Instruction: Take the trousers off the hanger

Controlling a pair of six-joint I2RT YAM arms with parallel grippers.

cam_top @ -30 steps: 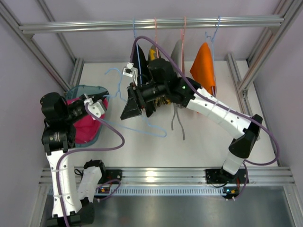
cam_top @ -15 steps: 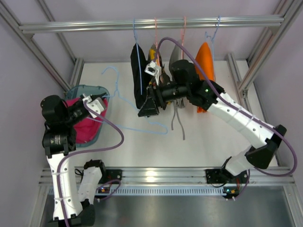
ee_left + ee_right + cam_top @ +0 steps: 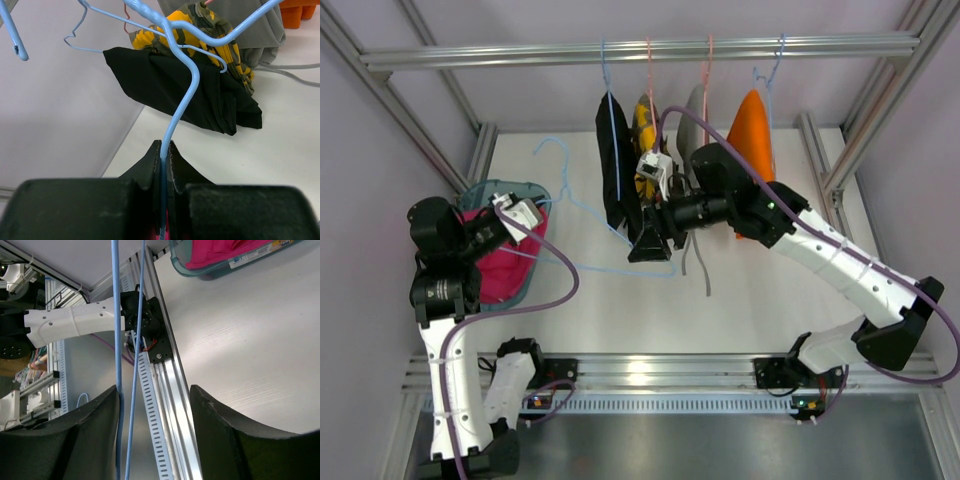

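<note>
Progress approx half: pink trousers (image 3: pixel 498 268) lie in teal bin (image 3: pixel 520 187) at left-centre, off any hanger; black trousers (image 3: pixel 620 205) hang on rail hanger (image 3: pixel 611 120), upper centre, not yet off; left gripper (image 3: pixel 163 150) clamped on bare blue hanger (image 3: pixel 159 19); right gripper (image 3: pixel 650 240) jaws apart beside black pair's lower end; wrist view shows two blue wires (image 3: pixel 116 315) btwn fingers (image 3: pixel 225 440), which hanger unclear.

Black trousers (image 3: pixel 606 170) hang at the rail (image 3: pixel 520 52); pink pair (image 3: pixel 496 270) fills the bin (image 3: pixel 490 186).
</note>
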